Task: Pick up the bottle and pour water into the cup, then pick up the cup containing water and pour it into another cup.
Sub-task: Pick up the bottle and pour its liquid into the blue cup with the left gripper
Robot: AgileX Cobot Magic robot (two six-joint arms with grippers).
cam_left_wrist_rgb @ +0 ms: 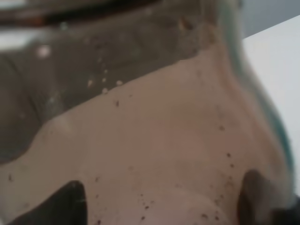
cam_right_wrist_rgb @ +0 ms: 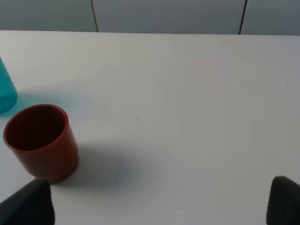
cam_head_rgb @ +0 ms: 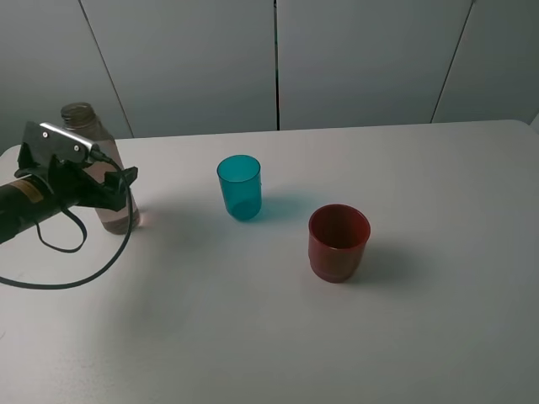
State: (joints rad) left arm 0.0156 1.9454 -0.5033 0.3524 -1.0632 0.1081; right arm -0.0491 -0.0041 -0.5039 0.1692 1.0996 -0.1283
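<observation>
Bottle [cam_head_rgb: 116, 210] far L on table [cam_head_rgb: 253, 337], cup [cam_head_rgb: 239, 187] mid, other cup [cam_head_rgb: 338, 242] R & nearer front

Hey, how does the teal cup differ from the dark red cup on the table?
Colour: the teal cup is blue-green, the dark red cup deep red. Shape: the teal cup is narrow, the dark red cup wider and squatter. Place: in the high view the teal cup stands farther back and left of the dark red cup. Both stand upright, apart.
</observation>
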